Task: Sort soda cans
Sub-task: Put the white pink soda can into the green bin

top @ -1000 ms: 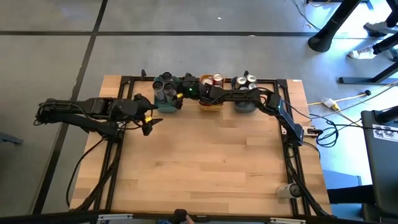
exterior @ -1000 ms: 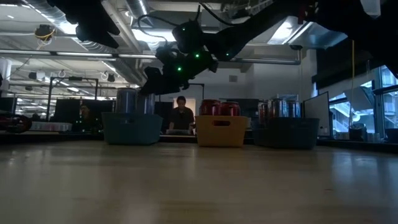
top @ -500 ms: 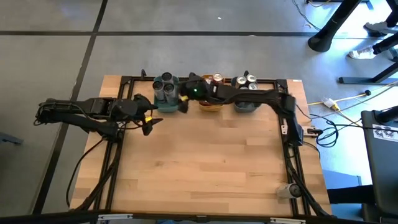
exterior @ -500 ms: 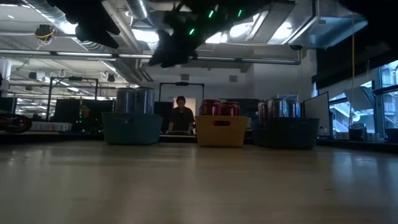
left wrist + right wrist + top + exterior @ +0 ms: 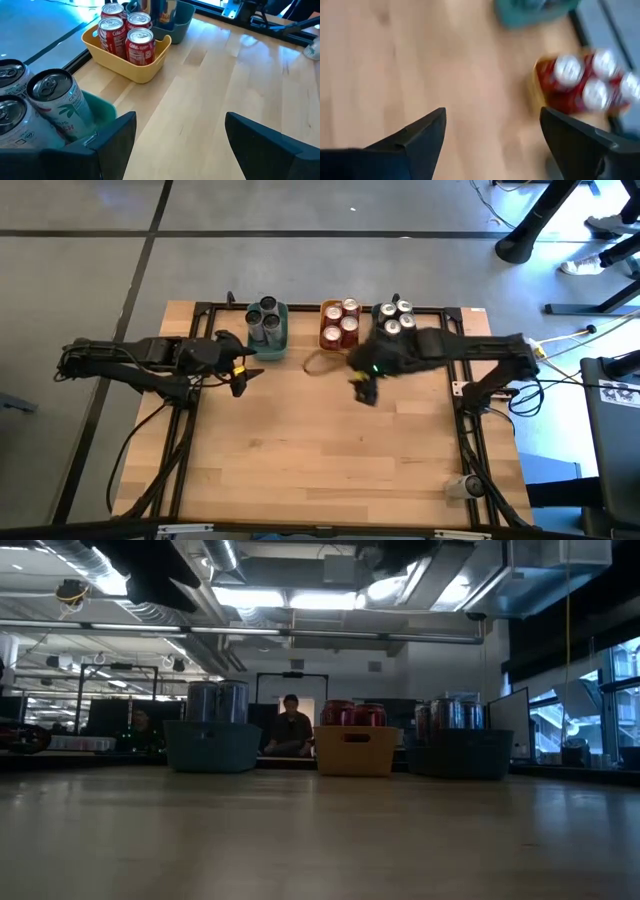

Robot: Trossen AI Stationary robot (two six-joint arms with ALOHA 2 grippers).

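Observation:
Three bins stand in a row at the table's far edge. The teal bin (image 5: 268, 332) (image 5: 102, 112) holds several silver-grey cans (image 5: 57, 102). The yellow bin (image 5: 339, 327) (image 5: 131, 67) holds several red cans (image 5: 139, 45) (image 5: 582, 87), and the grey bin (image 5: 394, 322) (image 5: 460, 752) holds several dark cans. My left gripper (image 5: 240, 377) (image 5: 180, 125) hovers open and empty just near and left of the teal bin. My right gripper (image 5: 362, 387) (image 5: 492, 117) is open and empty above bare wood, nearer than the yellow bin.
Black frame rails (image 5: 470, 430) run along the table's sides and far edge, with cables off the right edge. A small pale object (image 5: 461, 487) sits near the right near corner. A person (image 5: 290, 730) sits beyond the far edge. Bare wood (image 5: 330, 450) fills the middle and near part.
My right arm has drawn back from above the teal and yellow bins, swinging toward the table's right and near side. It has risen out of the low view, and its gripper now hangs over bare wood.

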